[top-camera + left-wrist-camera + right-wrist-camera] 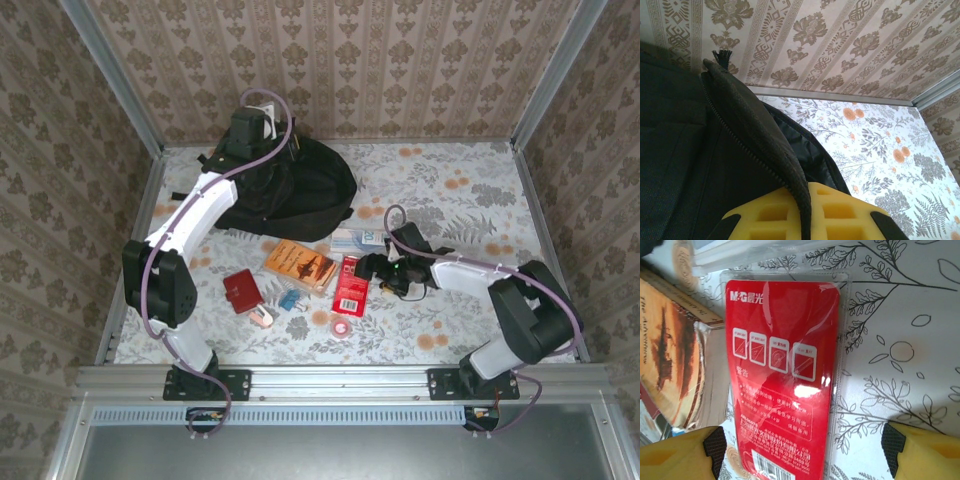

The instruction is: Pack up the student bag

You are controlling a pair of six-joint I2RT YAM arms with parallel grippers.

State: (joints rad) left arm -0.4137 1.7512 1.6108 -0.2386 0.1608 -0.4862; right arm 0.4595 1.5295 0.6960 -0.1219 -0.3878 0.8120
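The student bag (295,190), a big black backpack, lies at the back of the table, left of centre. My left gripper (258,128) is at its top, shut on the bag's zippered opening edge (765,135), which runs up between the yellow fingers (840,212) of the left gripper (809,210). The black lining shows under the lifted flap. My right gripper (370,268) hovers low over a red blister pack (349,283). In the right wrist view the right gripper (804,450) stands open, straddling the red pack (782,375), with its pads (892,447) apart from it.
An orange book (300,265) lies left of the red pack, its cover (667,360) facing up. A clear packet (358,240) lies behind the pack. A red wallet (242,290), blue binder clips, a small pink item (262,316) and a tape roll (341,327) lie nearer the front.
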